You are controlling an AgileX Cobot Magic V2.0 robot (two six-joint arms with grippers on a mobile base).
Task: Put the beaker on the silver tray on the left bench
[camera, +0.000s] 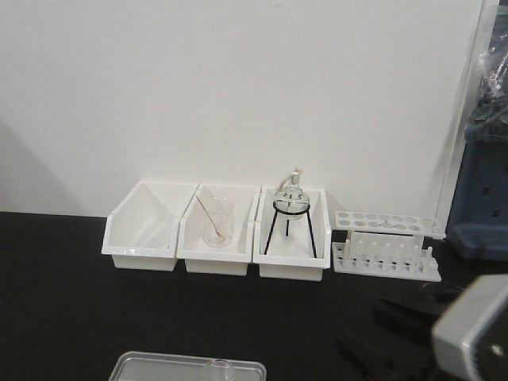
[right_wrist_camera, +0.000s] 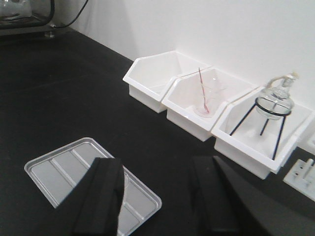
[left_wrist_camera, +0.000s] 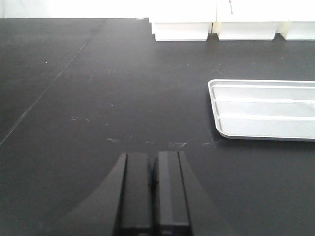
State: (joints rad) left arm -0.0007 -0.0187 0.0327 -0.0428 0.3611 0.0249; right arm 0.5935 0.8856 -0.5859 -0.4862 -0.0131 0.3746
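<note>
The black bench (camera: pixel 63 317) fills most of what I see, with the white bins (camera: pixel 141 242) lined up along the wall at its back. Nearer to me lies the silver tray (right_wrist_camera: pixel 54 169), flat on the bench. The beaker (camera: pixel 218 367) appears to stand inside it, though only its clear rim peeks in at the bottom edge of the front view, and my own finger hides most of it from the right wrist. My right jaws are spread wide and hold nothing, hanging well above the bench. My left jaws are pressed together, empty, low over bare bench beside the tray. I judge the placing done; only pulling clear remains.
</note>
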